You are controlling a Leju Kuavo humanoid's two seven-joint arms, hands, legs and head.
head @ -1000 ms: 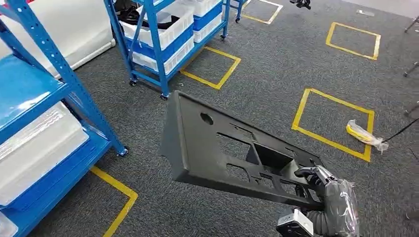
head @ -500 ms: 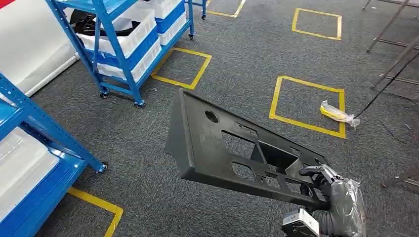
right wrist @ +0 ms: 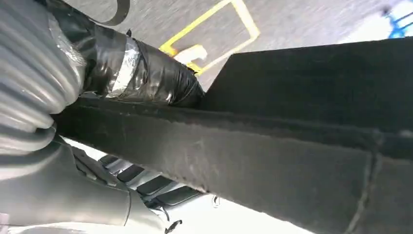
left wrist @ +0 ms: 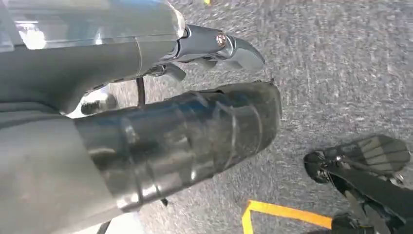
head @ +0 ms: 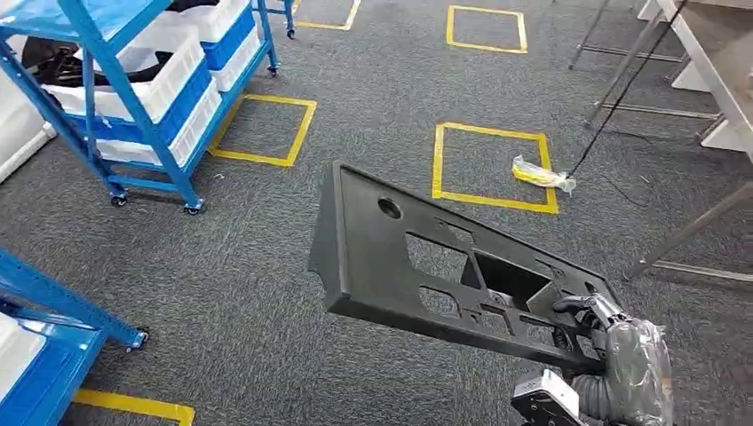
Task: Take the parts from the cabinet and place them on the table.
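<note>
The right hand (head: 597,327) is clamped on one end of a long black panel (head: 426,262), which juts away from the hand over the grey carpet (head: 249,266), tilted and clear of the floor. Far beyond the panel's free end stands a blue shelf cart (head: 133,80). The left hand (left wrist: 195,122) hangs over the carpet; its fingers are stretched out and empty.

Right robot hand (head: 593,327) gripping panel (head: 417,257) edge; left robot hand (left wrist: 146,117) hanging, empty.

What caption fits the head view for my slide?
Right hand carries a black panel over grey carpet, blue shelves behind.
</note>
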